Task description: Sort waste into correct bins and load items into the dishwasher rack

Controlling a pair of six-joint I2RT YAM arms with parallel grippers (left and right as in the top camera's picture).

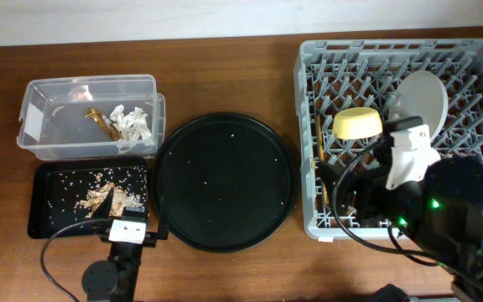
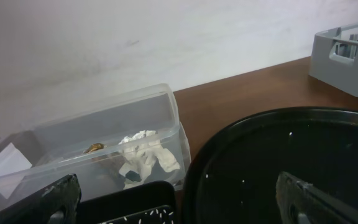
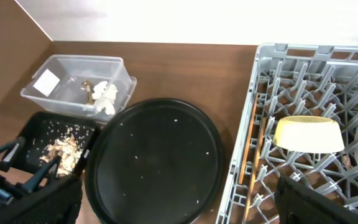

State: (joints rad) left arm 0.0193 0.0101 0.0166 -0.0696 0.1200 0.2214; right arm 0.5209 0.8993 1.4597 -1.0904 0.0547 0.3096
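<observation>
Overhead: 1 rack (image 1: 306, 126) at 3 o'clock with 1 bowl (image 1: 357, 123), 1 plate (image 1: 422, 94), chopsticks (image 1: 319, 138); 1 box (image 1: 32, 117) at 10 o'clock with paper (image 1: 131, 122), 1 wrapper (image 1: 99, 120); 1 tray (image 1: 36, 201) at 8 o'clock with crumbs (image 1: 103, 197) | Left wrist: left gripper (image 2: 176, 190) spread wide, box at its 10 o'clock | Right wrist: right gripper (image 3: 178, 186) spread wide; 2 chopsticks along rack's 9 o'clock edge.

Reaches in from the near side with both arms, holding the left gripper (image 2: 179, 200) low with fingers spread wide and the right gripper (image 3: 174, 200) higher, fingers likewise spread wide.
</observation>
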